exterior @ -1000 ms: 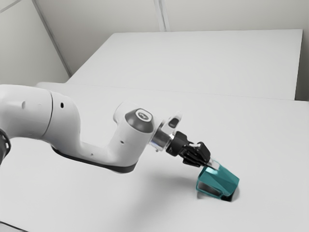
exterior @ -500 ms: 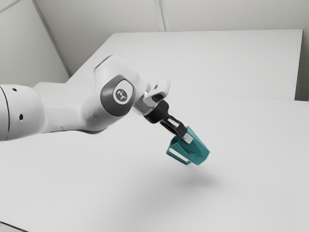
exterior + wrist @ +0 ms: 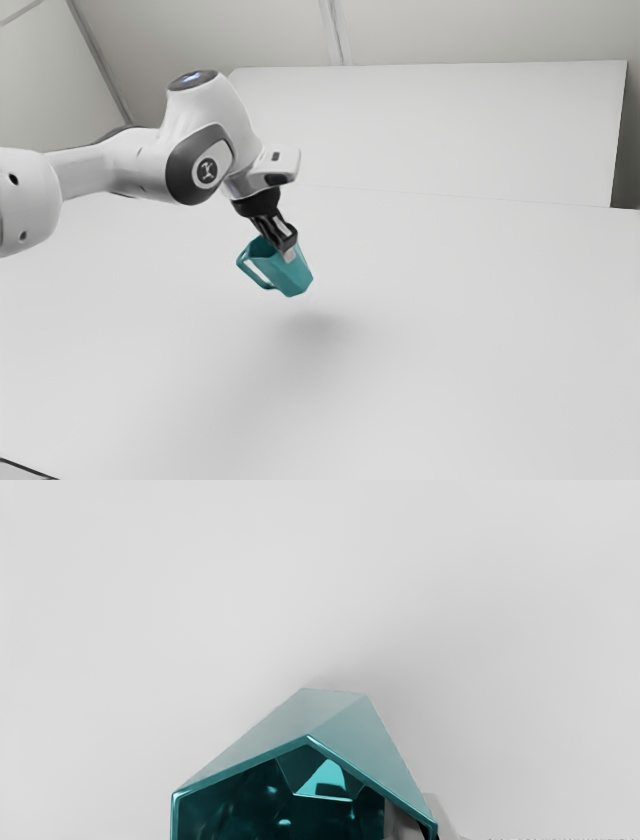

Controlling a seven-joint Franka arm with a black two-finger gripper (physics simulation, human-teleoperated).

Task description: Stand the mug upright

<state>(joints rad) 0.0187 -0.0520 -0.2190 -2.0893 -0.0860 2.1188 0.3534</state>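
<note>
Mug [image 3: 292, 277] aloft: the teal, faceted vessel hung above the white table [image 3: 450, 320], clasped at its rim by the black gripper [image 3: 288, 253] of a white robot arm [image 3: 203, 137]. The fingers [image 3: 400, 822] pinched the wall between them — one inside the mug, the other against its outer face. It leaned rather than standing straight, its open mouth tipped up toward the exterior view's left and its base pointing down toward the right. The handle [image 3: 251, 277] jutted out toward the exterior view's left, while a soft shadow [image 3: 315, 324] fell on the tabletop below — apart from the raised mug.
</note>
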